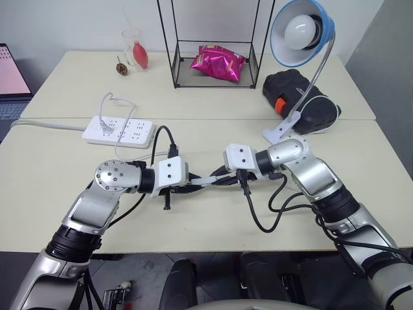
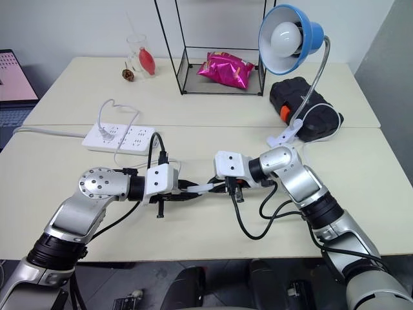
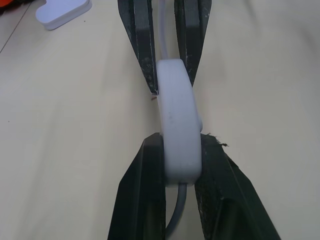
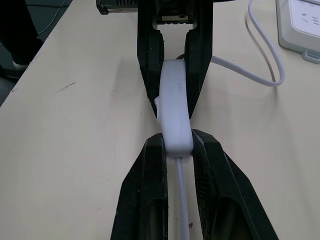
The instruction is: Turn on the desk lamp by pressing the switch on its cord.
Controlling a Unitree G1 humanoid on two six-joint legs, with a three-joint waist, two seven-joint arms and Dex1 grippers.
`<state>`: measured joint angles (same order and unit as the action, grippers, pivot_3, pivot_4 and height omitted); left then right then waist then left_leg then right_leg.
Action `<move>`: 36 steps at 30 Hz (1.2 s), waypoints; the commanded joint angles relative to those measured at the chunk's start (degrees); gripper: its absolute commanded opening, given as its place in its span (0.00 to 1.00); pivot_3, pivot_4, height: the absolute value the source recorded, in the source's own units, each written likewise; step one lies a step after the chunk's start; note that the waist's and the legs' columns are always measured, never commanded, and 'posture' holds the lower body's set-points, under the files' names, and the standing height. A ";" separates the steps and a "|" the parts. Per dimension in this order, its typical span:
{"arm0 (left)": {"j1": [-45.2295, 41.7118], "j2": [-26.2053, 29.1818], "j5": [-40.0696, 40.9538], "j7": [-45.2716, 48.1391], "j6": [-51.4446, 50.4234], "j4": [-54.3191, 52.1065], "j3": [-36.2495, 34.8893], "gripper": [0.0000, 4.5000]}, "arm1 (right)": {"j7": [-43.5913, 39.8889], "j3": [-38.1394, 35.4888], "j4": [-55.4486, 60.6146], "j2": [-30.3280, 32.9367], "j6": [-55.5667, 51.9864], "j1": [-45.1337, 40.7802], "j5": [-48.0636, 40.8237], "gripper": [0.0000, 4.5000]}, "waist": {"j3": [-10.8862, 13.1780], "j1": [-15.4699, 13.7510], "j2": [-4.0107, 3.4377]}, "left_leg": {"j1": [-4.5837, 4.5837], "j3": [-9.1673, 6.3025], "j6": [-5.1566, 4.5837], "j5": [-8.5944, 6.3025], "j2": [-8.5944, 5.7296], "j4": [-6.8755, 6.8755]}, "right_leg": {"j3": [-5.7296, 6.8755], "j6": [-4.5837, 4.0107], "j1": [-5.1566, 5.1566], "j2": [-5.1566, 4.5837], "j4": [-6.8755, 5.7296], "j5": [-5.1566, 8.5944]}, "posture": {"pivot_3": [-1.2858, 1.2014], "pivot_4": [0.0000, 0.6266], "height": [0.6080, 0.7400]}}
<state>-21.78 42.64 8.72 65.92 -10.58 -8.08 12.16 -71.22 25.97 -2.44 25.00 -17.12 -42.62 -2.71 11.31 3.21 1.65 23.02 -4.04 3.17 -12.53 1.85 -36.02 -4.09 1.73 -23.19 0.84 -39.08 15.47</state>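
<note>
White plastic, light and smooth, is sitting pinched between both tools: I am holding the switch [image 3: 177, 132] from its two ends, just above the table [image 1: 58, 187], in front of the power strip [image 1: 118, 131] and nearer to me than it. The left tool [image 1: 197, 188] is clamping one end of the switch, the right tool [image 1: 219, 180] is gripping the other, their black fingers [image 4: 150, 65] meeting nose to nose around it. The cord [image 4: 182, 200] is trailing out limp from the block, so it is offering no support; I judge the hard oblong body to be the only sound place to hold, by its broad faces, with a narrow edge facing up. The casing looks slick, so a squeeze off centre could let it pop out sideways. The desk lamp [image 1: 298, 32] is standing clipped beyond the right tool, far from the power strip, and its bulb is looking unlit.
</note>
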 commanded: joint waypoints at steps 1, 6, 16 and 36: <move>-0.49 -0.17 2.83 -0.09 -0.30 -1.52 -2.89 0.10 | -0.40 -0.20 2.23 -0.45 0.31 -0.30 -1.01 0.08 | 0.00 0.00 0.00 | 0.00 0.00 0.00 0.00 0.00 0.00 | 0.00 0.00 0.00 0.00 0.00 0.00 | 0.52 0.24 1.00; 0.44 1.37 2.91 1.36 0.83 -1.92 -3.08 0.42 | -0.04 -0.38 1.69 -0.72 -0.25 -0.41 -1.23 0.08 | 0.00 0.01 0.00 | 0.00 -0.01 0.00 0.00 0.00 0.00 | 0.00 0.00 0.00 0.00 0.00 0.00 | 0.52 0.24 1.00; -0.37 2.06 4.23 1.89 -1.59 -2.37 -3.16 0.61 | 1.89 -1.15 0.69 -2.00 -3.61 -1.22 -1.51 0.08 | 0.00 0.02 0.00 | 0.00 -0.01 0.00 0.00 0.00 0.00 | 0.01 0.00 0.00 0.00 0.00 0.00 | 0.52 0.24 1.00; -1.81 -0.58 0.27 -1.20 -1.15 -0.78 -0.99 0.28 | 2.62 -0.32 1.67 -1.76 -4.30 -1.20 -0.98 0.08 | 0.00 0.02 0.00 | 0.00 -0.01 0.00 0.00 0.00 0.00 | 0.01 0.00 0.00 0.00 0.00 0.00 | 0.52 0.24 1.00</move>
<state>-22.43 42.46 9.62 65.54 -12.88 -8.56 11.04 -68.59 26.03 -2.62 23.32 -21.75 -42.82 -3.36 11.31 3.23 1.65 23.02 -4.06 3.17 -12.53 1.85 -36.02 -4.08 1.73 -23.19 0.85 -39.09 15.47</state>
